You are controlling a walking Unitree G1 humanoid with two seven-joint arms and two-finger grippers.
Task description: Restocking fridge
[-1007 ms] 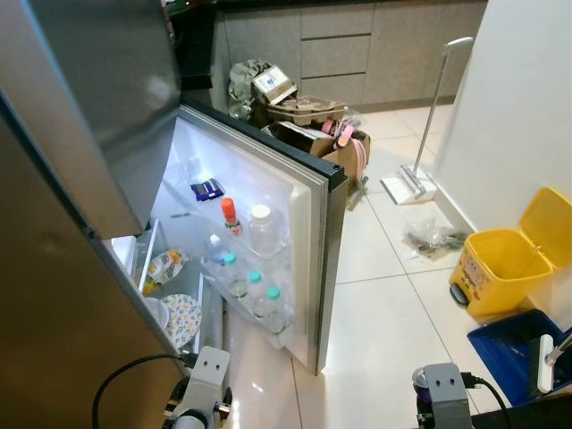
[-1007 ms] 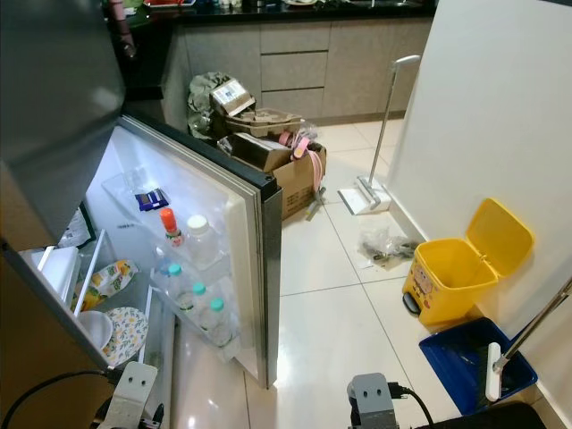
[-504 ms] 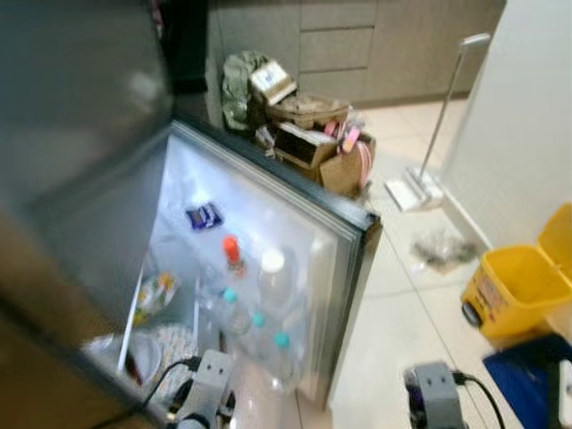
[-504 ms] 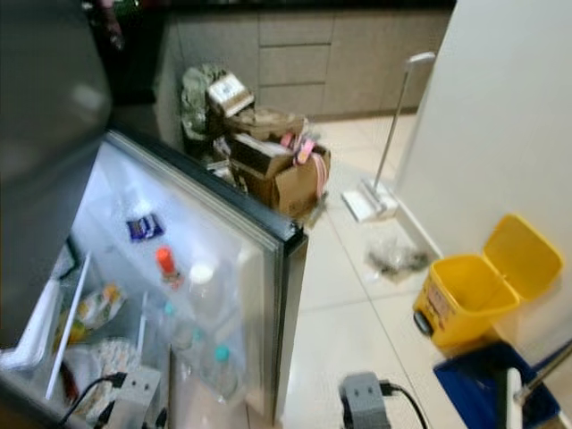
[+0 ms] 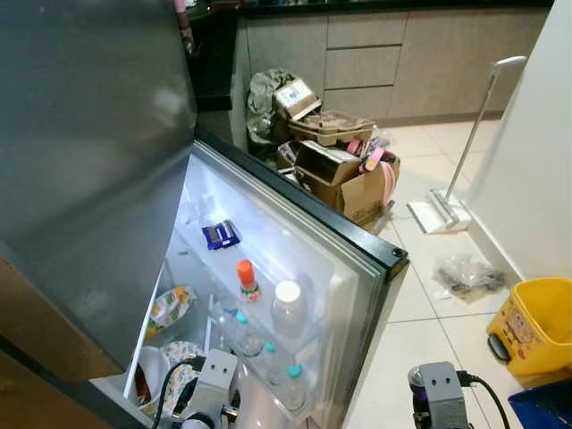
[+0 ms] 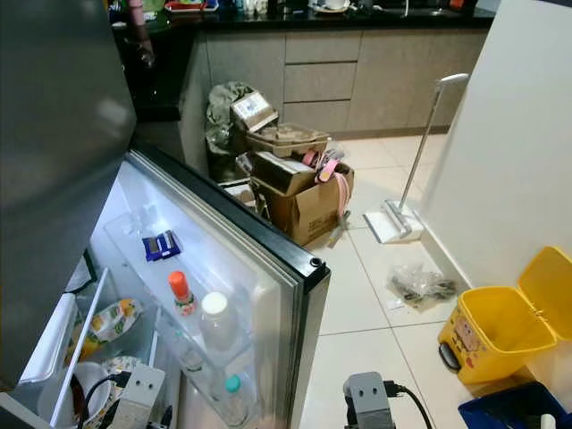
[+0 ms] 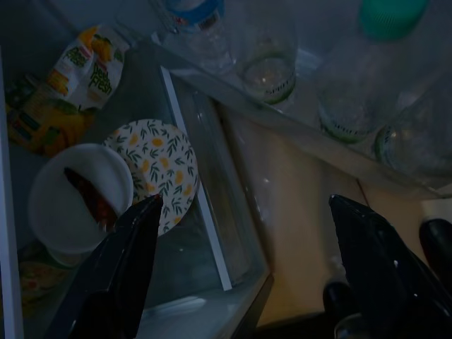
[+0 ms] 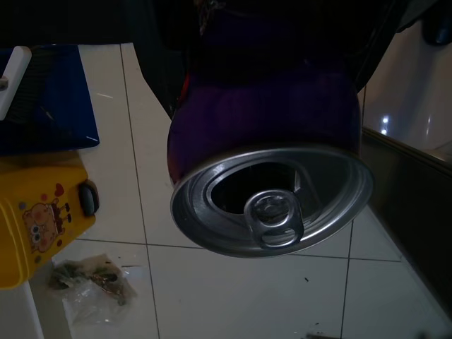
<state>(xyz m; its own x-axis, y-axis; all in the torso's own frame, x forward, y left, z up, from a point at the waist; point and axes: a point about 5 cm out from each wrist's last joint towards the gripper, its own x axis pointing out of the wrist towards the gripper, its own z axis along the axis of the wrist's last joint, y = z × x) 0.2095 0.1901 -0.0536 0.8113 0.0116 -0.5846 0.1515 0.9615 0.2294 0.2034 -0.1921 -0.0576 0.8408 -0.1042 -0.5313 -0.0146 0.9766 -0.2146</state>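
right jaws: clamped on purple can | left jaws: spread wide, empty, by fridge door shelf

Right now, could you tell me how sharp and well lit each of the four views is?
Left and right eye views: sharp, with the fridge door brightly lit from inside. Left wrist view: dim and bluish, yet the patterned plate stays readable between the left end effector fingers. Right wrist view: the purple can in the right end effector is dark with its rim lit, against bright floor tiles.
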